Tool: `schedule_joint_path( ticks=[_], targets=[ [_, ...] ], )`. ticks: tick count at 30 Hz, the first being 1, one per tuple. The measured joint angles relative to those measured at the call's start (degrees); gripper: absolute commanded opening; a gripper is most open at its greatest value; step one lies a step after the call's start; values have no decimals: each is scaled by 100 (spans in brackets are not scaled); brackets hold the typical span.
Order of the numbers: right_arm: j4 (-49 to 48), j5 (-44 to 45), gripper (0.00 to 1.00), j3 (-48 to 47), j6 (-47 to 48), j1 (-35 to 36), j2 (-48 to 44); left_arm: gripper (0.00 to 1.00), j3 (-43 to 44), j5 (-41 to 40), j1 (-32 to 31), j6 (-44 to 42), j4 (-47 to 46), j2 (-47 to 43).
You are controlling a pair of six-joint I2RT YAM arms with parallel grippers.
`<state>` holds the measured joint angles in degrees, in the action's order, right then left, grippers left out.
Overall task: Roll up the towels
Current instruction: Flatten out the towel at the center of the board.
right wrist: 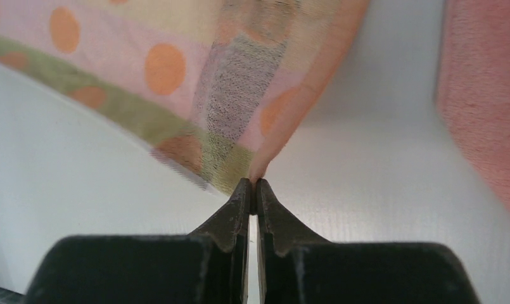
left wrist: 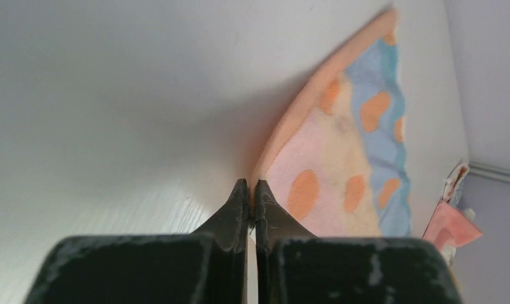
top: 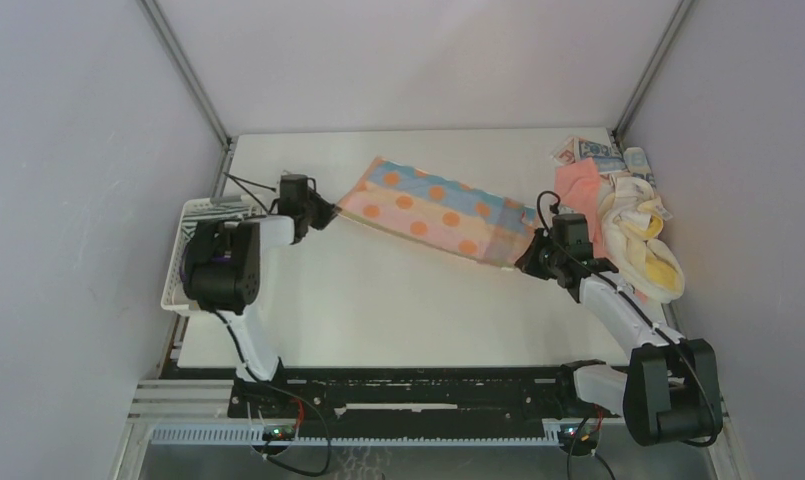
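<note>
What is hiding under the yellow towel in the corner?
A pink towel sticks out from under the yellow towel, and a blue-printed towel peeks out behind them. Anything deeper in the pile is covered and cannot be seen.

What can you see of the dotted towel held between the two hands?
The dotted towel looks like soft terry, folded into a long strip with pastel blue, pink and cream bands, orange dots and a peach edge. It stretches diagonally over the white table, unrolled. The left hand is shut on its left end, the right hand on its right end.
</note>
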<state>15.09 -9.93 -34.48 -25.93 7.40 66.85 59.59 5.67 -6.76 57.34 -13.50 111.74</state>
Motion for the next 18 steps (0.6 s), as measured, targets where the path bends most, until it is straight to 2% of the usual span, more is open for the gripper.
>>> schedule_joint_path(
  ticks=[5, 10, 18],
  targets=[
    [291, 146, 0, -238, -9, -221, -214, 0, -350, -304, 203, -264, 601, -1412],
    [402, 197, 0, -909, -7, -326, -428, 0, -354, -713, 155, -605, 1139, -3025],
    [551, -13, 0, -1517, -22, -431, -448, 0, -826, -1117, 142, -874, 2057, -4487]
  ],
)
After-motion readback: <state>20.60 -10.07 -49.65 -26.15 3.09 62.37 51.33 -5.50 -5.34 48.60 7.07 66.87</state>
